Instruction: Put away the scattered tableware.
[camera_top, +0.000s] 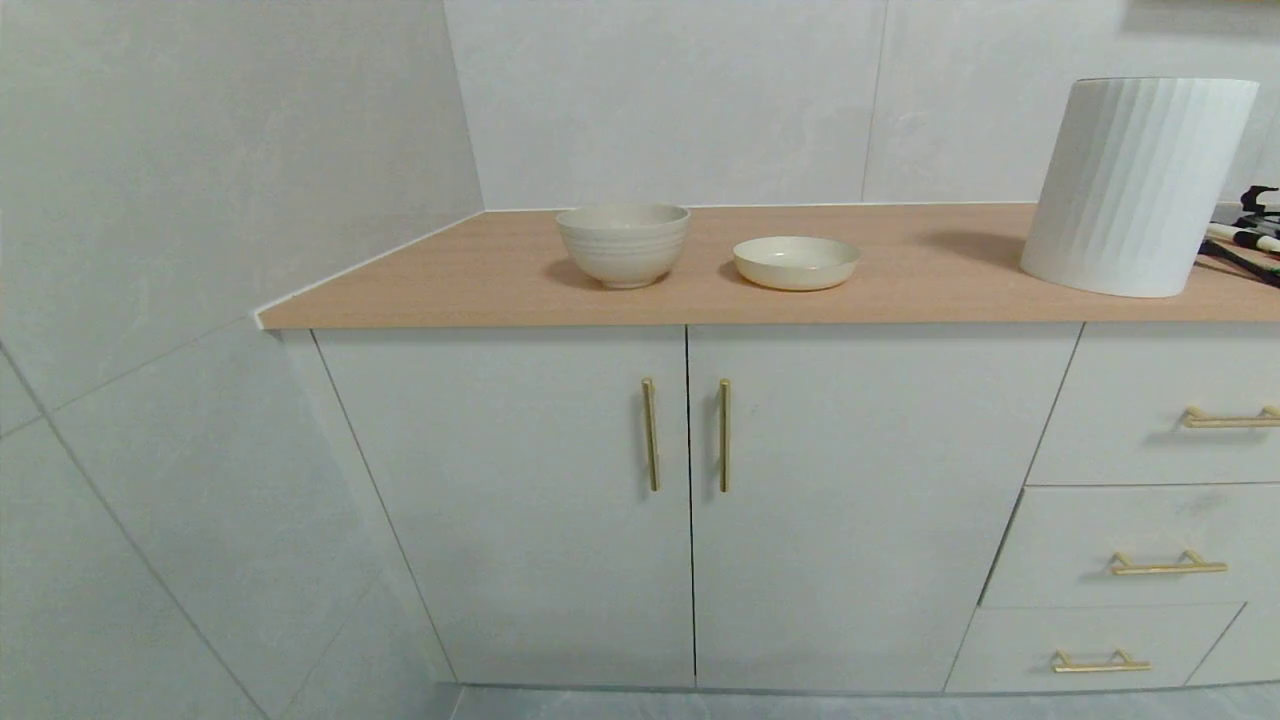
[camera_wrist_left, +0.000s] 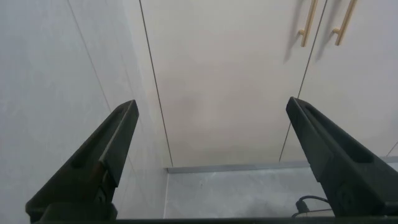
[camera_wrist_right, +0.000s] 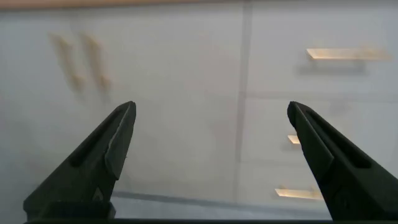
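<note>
A deep cream bowl (camera_top: 623, 243) with ribbed sides stands on the wooden countertop (camera_top: 480, 270). Just to its right lies a shallow cream dish (camera_top: 796, 262). Below them are two closed white cabinet doors with gold handles (camera_top: 652, 434) side by side. My left gripper (camera_wrist_left: 211, 112) is open, held low and facing the cabinet doors (camera_wrist_left: 230, 81) near the floor. My right gripper (camera_wrist_right: 211, 112) is open too, pointing at the cabinet front, with the door handles (camera_wrist_right: 81, 59) and the drawer handles (camera_wrist_right: 342, 55) beyond it. Nothing is between either pair of fingers.
A tall white ribbed container (camera_top: 1135, 185) stands at the right of the countertop, with dark utensils (camera_top: 1245, 240) behind it. Three drawers (camera_top: 1150, 480) with gold handles sit right of the doors. A tiled wall (camera_top: 200, 250) closes off the left side.
</note>
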